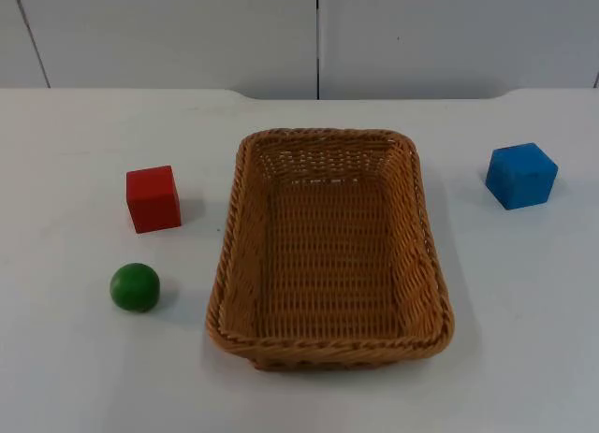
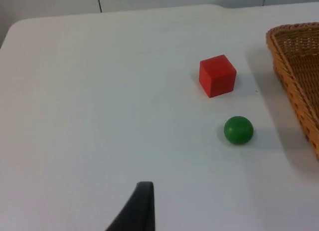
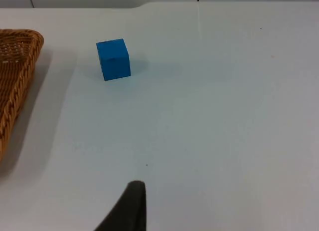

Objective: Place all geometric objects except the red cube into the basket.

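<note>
A brown wicker basket (image 1: 227,237) stands in the middle of the table, its woven floor bare. To its left sit a red cube (image 1: 153,198) and, nearer the front, a green ball (image 1: 135,287). A blue cube (image 1: 521,175) rests to the basket's right, towards the back. My left gripper (image 2: 141,211) waits well back from the green ball (image 2: 238,129) and the red cube (image 2: 217,75), with the basket's corner (image 2: 296,61) beyond them. My right gripper (image 3: 128,211) waits far short of the blue cube (image 3: 113,59), the basket's rim (image 3: 17,66) off to one side.
The white table (image 1: 84,377) ends at the grey partition wall (image 1: 187,31) behind the basket. Wide bare table lies between each gripper and the objects.
</note>
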{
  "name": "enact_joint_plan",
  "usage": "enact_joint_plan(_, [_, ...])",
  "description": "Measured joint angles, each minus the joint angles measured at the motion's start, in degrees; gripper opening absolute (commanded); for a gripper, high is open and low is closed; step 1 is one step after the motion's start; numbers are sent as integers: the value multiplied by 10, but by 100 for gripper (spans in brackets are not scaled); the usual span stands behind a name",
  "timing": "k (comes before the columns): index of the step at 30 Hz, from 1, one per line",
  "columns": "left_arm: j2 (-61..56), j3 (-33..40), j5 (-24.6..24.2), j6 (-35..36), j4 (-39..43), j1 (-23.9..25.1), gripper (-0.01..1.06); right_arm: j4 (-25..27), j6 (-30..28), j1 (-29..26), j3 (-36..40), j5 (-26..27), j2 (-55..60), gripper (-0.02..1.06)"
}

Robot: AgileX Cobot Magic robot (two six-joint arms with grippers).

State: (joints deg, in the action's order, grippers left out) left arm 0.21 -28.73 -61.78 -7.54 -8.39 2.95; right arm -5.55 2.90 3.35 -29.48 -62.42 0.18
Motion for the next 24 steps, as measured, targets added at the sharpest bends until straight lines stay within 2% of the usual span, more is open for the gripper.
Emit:
enact_joint_plan(5, [39, -18, 3, 0, -8, 0, 105, 0, 0, 0, 0, 0, 0, 105])
enact_joint_plan(11, [171, -51, 14, 0, -19, 0, 105, 0, 0, 0, 0, 0, 0, 105])
enact_joint_plan(15, [289, -67, 47, -19, -42, 0, 105, 0, 0, 0, 0, 0, 0, 105])
enact_joint_plan(16, [289, -67, 47, -19, -42, 0, 105, 0, 0, 0, 0, 0, 0, 105])
enact_joint_plan(21, [414, -89, 103, -42, -53, 0, 105, 0, 0, 0, 0, 0, 0, 105])
enact_joint_plan(24, [452, -98, 111, -51, -62, 0, 105, 0, 0, 0, 0, 0, 0, 105])
